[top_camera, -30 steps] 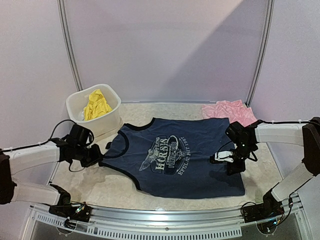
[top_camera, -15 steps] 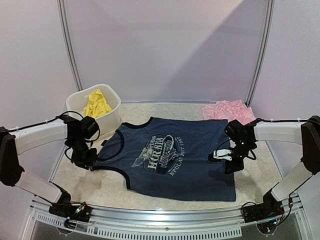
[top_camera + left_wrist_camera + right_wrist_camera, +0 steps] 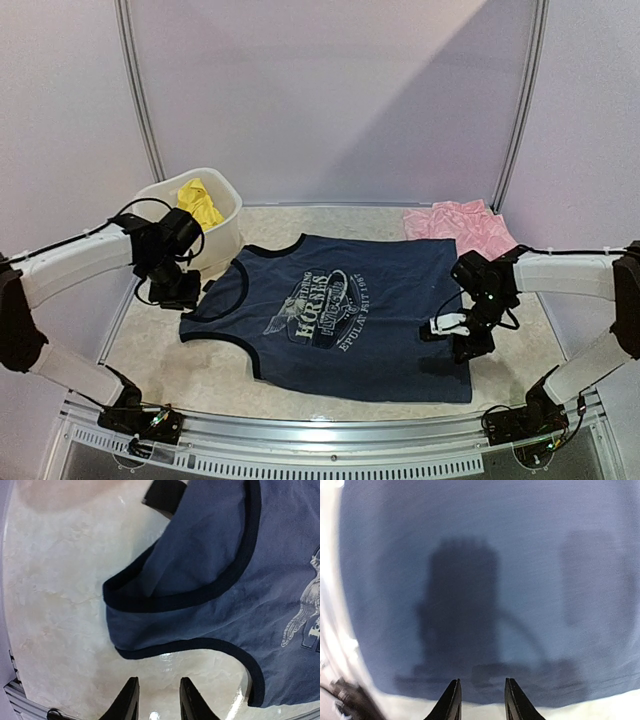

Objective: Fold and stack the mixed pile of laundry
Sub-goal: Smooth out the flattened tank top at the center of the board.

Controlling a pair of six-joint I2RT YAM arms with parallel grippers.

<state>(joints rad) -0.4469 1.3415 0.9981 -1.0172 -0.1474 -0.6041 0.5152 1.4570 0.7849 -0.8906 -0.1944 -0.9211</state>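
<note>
Pale marbled table under lavender walls, and the navy sleeveless top lies spread flat across the middle of it. The horse print and lettering face up, the neck and straps point to the left arm's side, and the hem points to the right's.

Over to the left gripper: it's above bare table, just off the strap end of the top. From the wrist camera its fingers stand a modest way apart with only shiny table between them. Nothing held, nothing touched, and the dark-bound armhole edge sits just ahead of the tips.

Right gripper now: it hangs over the hem corner of the top on its own side. The jaws are parted by a similar narrow gap, and I see blue cloth and a strip of pale table through it, with no fabric pinched. Its shadow falls squarely on the cloth, and whether the tips graze the fabric I can't tell.

Rest of the pile: the yellow piece is heaped in the white tub at the far left, behind the left arm. The pink ruffled piece is bunched at the far right, touching the top's far corner.
</note>
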